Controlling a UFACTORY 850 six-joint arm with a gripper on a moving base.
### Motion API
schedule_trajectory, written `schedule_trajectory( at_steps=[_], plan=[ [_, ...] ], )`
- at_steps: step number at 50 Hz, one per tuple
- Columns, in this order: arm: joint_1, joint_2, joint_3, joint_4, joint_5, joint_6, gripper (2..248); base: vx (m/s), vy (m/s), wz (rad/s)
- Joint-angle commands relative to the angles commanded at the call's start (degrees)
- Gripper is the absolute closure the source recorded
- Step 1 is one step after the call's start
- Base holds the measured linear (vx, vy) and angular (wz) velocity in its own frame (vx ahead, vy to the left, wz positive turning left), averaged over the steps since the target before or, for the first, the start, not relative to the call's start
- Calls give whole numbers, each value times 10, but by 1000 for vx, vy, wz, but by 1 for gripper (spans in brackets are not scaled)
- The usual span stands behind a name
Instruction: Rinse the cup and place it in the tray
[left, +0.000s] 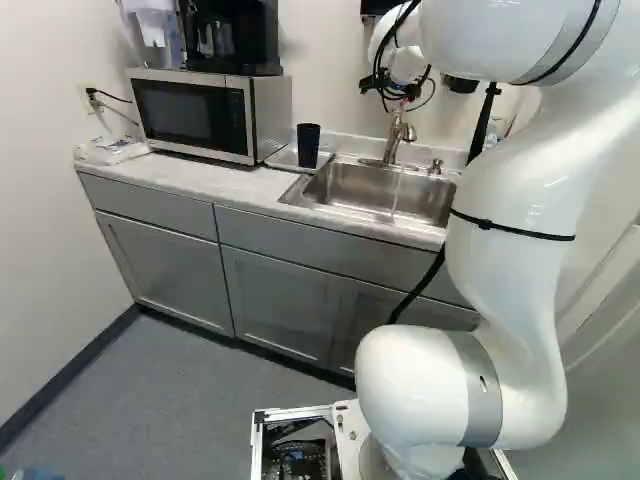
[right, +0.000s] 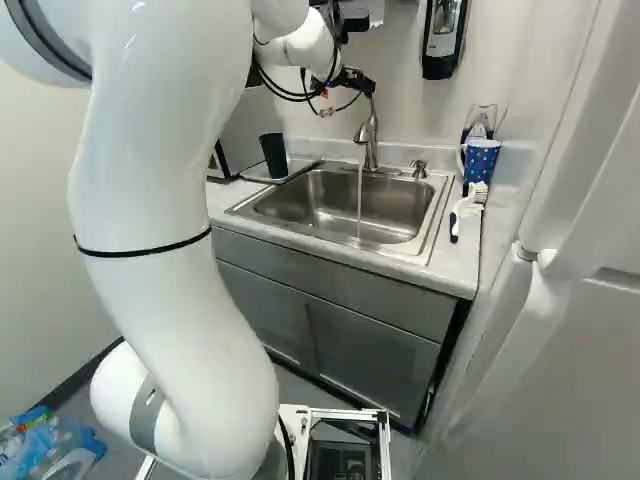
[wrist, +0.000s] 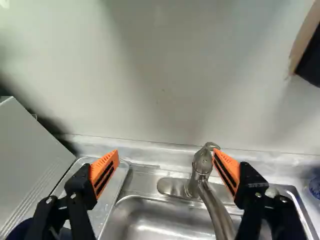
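Note:
The dark cup (left: 308, 145) stands on the tray (left: 286, 158), between microwave and sink; the right base view also shows the cup (right: 274, 155). My gripper (left: 402, 92) is up by the faucet (left: 396, 135), to the right of the cup and higher. In the wrist view the gripper (wrist: 166, 167) has its orange pads wide apart, with nothing held between them. One finger overlaps the view of the faucet (wrist: 216, 210); the other overlaps the tray (wrist: 111, 192). A dark rounded edge beside that finger is too hidden to identify. Water (right: 360, 200) runs into the sink (right: 395, 208).
A microwave (left: 195, 115) stands left of the tray, with a coffee maker (left: 232, 35) on top. Right of the sink are a blue dotted mug (right: 480, 160) and a brush (right: 467, 208). A soap dispenser (right: 443, 38) hangs on the wall. Cabinets (left: 285, 300) front the counter.

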Motion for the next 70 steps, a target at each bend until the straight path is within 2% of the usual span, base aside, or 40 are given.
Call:
schedule_trajectory(
  at_steps=[21, 46, 70],
  plan=[
    [0, -1, -1, 0, 73, 0, 3, 0, 0, 0],
    [4, -41, -47, 0, 73, 0, 3, 0, 0, 0],
    [3, -43, -49, 0, 49, 0, 3, 0, 0, 0]
  ],
)
